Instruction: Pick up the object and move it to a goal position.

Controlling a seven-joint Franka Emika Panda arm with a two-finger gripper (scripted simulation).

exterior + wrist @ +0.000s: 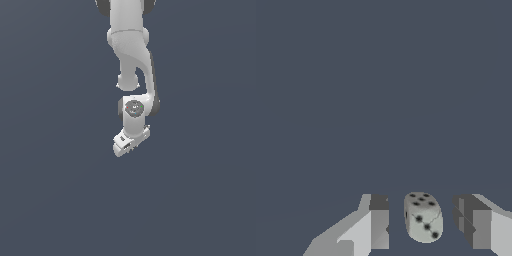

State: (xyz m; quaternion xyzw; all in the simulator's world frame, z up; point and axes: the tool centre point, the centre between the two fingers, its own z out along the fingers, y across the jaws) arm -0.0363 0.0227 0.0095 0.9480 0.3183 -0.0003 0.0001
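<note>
In the wrist view, nearest the camera, the gripper (426, 222) stands wide open: its two grey-tipped fingers (378, 222) are spread well apart, and between them sits a small pale-grey die (423, 217) with rounded corners and dark pips. One face shows three pips in a diagonal row, and another carries five. The die lies in the gap between the fingers, with dark background showing on each side, so neither fingertip touches it and nothing is gripped; it sits somewhat closer to one finger than to the other. Beyond the fingers and the die, the view holds only a plain slate-blue ground. In the exterior view, the white Panda arm (132, 55) comes in from the 12 o'clock edge and hangs down the middle of the picture. Its wrist joint, marked by a round dark cap, sits just above the white gripper (127, 145), which points toward about 7 o'clock from that joint. From this angle the gripper's body hides its fingers, and the die cannot be made out there at all. The same flat slate-blue ground spreads around the arm in every direction.
</note>
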